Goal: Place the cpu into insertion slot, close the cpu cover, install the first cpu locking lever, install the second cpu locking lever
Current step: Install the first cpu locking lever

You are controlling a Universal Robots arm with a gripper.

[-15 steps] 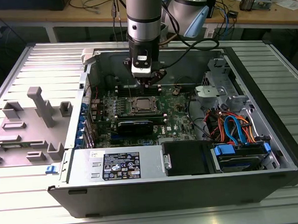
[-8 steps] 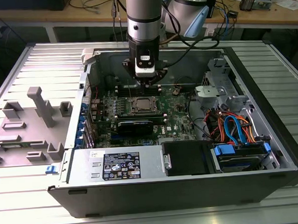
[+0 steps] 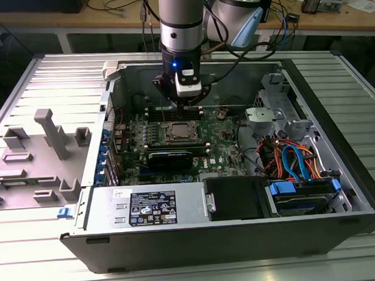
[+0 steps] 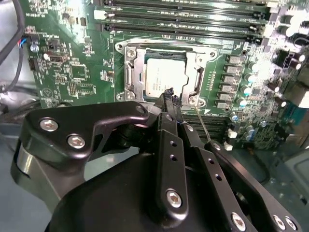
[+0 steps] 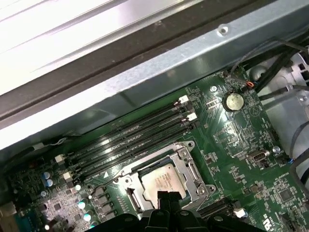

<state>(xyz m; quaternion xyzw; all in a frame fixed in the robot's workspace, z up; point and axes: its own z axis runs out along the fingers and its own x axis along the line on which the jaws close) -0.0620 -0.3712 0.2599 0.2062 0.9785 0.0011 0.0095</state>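
With the cpu (image 4: 161, 77) under the cpu cover (image 4: 136, 72) at centre frame, the closed pincer (image 4: 170, 96) is probably best pressed squarely against the locking lever (image 4: 203, 126).

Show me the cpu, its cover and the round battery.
cpu (image 4: 163, 77): second wrist view, middle of its silver top.
cover (image 4: 137, 70): second wrist view, side bar of its frame.
battery (image 5: 234, 101): first wrist view, middle of its shiny face.
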